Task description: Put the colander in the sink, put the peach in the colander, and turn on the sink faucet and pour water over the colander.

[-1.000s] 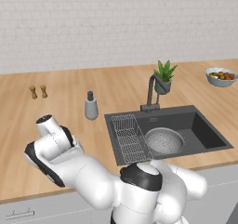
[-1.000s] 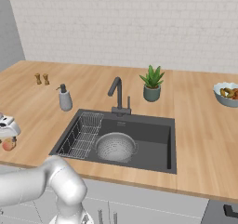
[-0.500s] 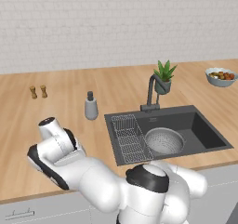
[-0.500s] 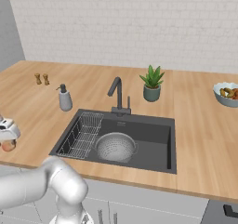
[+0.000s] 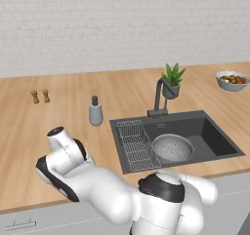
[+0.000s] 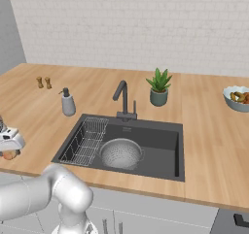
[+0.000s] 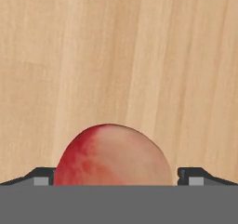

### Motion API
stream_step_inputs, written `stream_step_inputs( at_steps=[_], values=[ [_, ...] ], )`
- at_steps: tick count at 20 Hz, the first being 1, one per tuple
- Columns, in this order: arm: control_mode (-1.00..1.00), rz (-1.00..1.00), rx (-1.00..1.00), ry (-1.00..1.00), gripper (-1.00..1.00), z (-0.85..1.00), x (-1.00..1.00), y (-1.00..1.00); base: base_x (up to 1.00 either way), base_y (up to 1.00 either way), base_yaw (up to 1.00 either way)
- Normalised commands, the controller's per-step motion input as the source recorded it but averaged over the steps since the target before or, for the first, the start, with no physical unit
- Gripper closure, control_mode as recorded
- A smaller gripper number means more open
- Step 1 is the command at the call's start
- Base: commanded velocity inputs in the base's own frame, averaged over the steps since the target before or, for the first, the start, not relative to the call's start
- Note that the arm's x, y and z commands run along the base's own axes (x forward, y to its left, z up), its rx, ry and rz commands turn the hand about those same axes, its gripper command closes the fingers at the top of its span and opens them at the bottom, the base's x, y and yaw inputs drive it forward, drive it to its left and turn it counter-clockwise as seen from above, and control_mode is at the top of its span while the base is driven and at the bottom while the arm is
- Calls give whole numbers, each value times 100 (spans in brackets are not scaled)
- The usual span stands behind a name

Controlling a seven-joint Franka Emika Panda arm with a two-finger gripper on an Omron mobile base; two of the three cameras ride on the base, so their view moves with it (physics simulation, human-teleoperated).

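Two dark fingers [image 7: 195,175] flank the peach [image 7: 114,155] at the bottom of the hand view, one tip at each lower corner, spread to the fruit's width; whether they press on it cannot be told. The peach is red on its left side and paler on its right, with bare wood grain of the desk [image 7: 139,56] filling the frame above it.

In the right base view the gripper [image 6: 9,142] sits at the far left edge, low over the desk, with the peach [image 6: 8,154] showing as a small orange patch just below it. The left base view shows the arm's bent white links in the lower left but hides the fruit behind them.

The colander [image 6: 120,153] stands upright, rim up, in the sink [image 6: 160,136], just right of the wire rack [image 6: 87,141], with open basin floor to its right. The sink faucet [image 6: 122,98] rises at the basin's rear edge, its spout curving over and down. A soap bottle [image 6: 67,103] stands left of the sink, well apart from the gripper.
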Motion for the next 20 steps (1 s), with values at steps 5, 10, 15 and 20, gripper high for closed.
stream_step_inputs(
  at_steps=[5, 10, 15, 20],
  values=[
    [-100, 0, 2, 0, -100, -34, 0, -12, 0, 0, 0],
    [-100, 1, 7, 0, 100, -29, 0, 0, 0, 0, 0],
    [-100, 0, 8, -11, 100, 15, -16, -24, 0, 0, 0],
    [-100, -2, 3, -26, 100, 85, -36, -95, 0, 0, 0]
  ],
)
